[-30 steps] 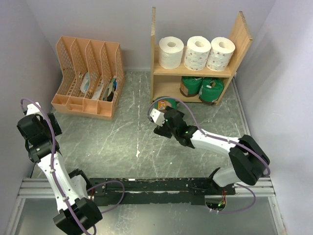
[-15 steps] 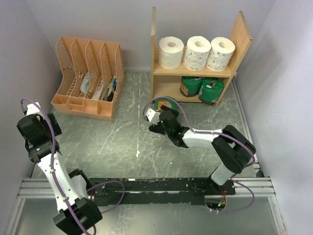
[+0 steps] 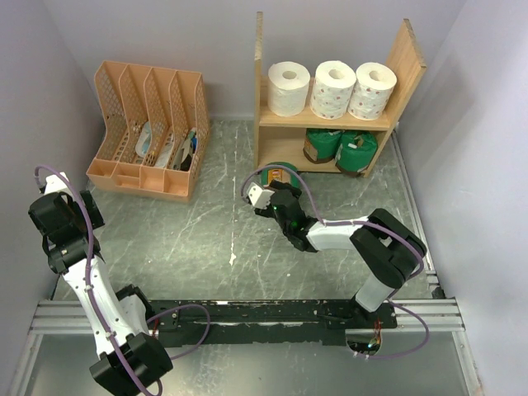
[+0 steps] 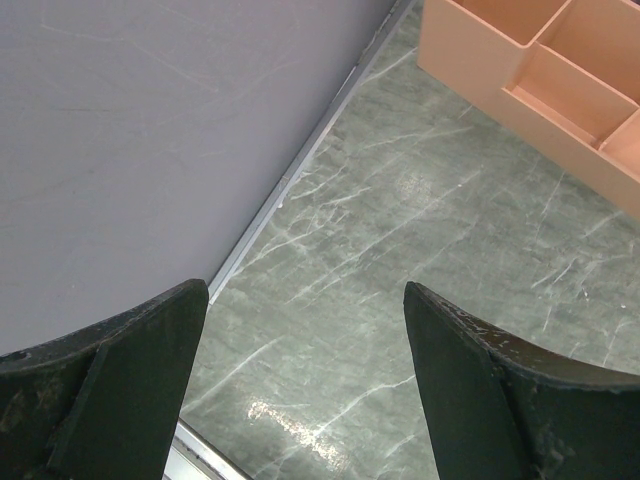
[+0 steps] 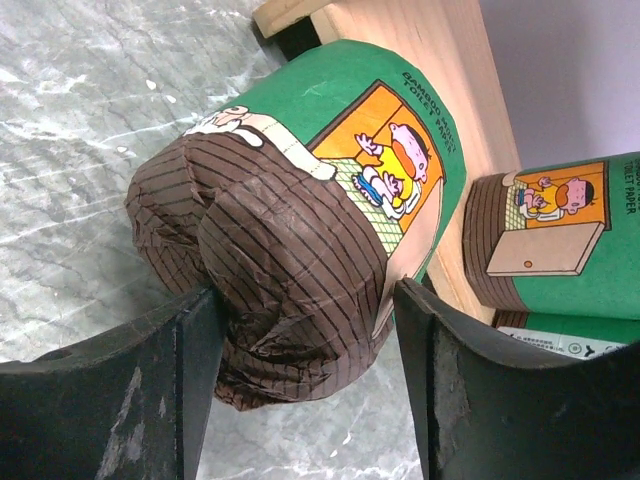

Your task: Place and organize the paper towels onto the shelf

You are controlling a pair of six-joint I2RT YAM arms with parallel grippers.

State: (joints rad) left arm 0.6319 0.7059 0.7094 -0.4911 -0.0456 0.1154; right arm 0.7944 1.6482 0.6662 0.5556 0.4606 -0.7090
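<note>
The wooden shelf (image 3: 326,120) holds three white rolls (image 3: 333,89) on its upper board and two green rolls (image 3: 356,151) on its lower board. A third green roll with a brown end (image 3: 278,174) lies on the table in front of the shelf's left side. My right gripper (image 3: 270,193) is open with its jaws on either side of that roll's brown end (image 5: 290,220). The left finger (image 5: 195,340) touches it; the right finger stands just off it. My left gripper (image 3: 51,202) is open and empty, high at the far left near the wall.
An orange slotted file organizer (image 3: 148,124) with papers stands at the back left; its corner shows in the left wrist view (image 4: 540,80). The shelf's side panel (image 5: 440,50) and a shelved green roll (image 5: 560,240) lie just beyond the floor roll. Walls close in left, back and right.
My right gripper has moved forward and slightly left toward the shelf and now straddles the brown end of the floor roll. The left arm has not moved.
</note>
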